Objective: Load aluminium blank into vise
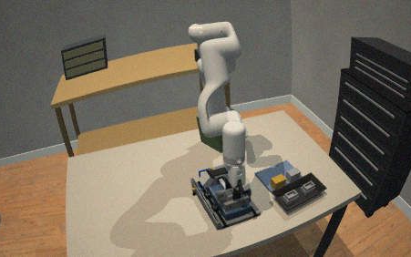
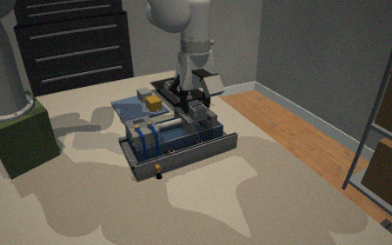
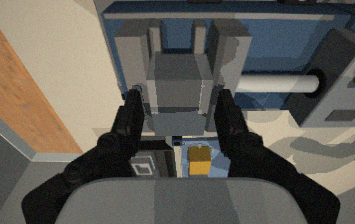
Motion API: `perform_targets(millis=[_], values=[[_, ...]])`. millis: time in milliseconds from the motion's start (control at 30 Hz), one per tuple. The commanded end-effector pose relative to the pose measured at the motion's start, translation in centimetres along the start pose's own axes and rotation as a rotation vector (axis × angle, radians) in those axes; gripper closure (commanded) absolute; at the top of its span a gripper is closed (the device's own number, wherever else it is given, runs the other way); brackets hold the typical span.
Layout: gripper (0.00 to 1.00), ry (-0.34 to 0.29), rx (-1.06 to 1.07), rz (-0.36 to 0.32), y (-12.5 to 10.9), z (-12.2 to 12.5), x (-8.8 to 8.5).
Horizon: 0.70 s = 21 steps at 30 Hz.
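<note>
The vise stands on its blue base near the table's front; it also shows in the exterior view. In the wrist view a grey aluminium blank lies in the vise's opening between the two jaw blocks, with the two low bars running on beyond it. My gripper is straight above it. Its black fingers stand open, one on each side of the blank with a small gap at each. The gripper also shows in the top and exterior views, down in the vise.
The blue infeed plate to the right holds a brass blank and an aluminium blank. The dark outfeed tray beside it holds two finished parts. The arm's green base stands behind. A black tool cabinet stands at the right.
</note>
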State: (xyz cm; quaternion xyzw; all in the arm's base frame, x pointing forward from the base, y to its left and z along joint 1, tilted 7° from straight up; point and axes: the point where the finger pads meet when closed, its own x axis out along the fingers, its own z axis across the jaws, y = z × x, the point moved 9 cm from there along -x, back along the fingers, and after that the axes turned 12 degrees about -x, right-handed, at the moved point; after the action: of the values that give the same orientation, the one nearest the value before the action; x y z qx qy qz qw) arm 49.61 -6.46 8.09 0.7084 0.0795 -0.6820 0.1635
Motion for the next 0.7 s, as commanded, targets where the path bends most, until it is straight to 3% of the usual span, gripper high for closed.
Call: perform_targets(millis=[0, 667], values=[[0.31, 0.004, 0.0, 0.002, 0.06, -0.12, -0.15], [0.31, 0.004, 0.0, 0.002, 0.06, -0.11, -0.46]])
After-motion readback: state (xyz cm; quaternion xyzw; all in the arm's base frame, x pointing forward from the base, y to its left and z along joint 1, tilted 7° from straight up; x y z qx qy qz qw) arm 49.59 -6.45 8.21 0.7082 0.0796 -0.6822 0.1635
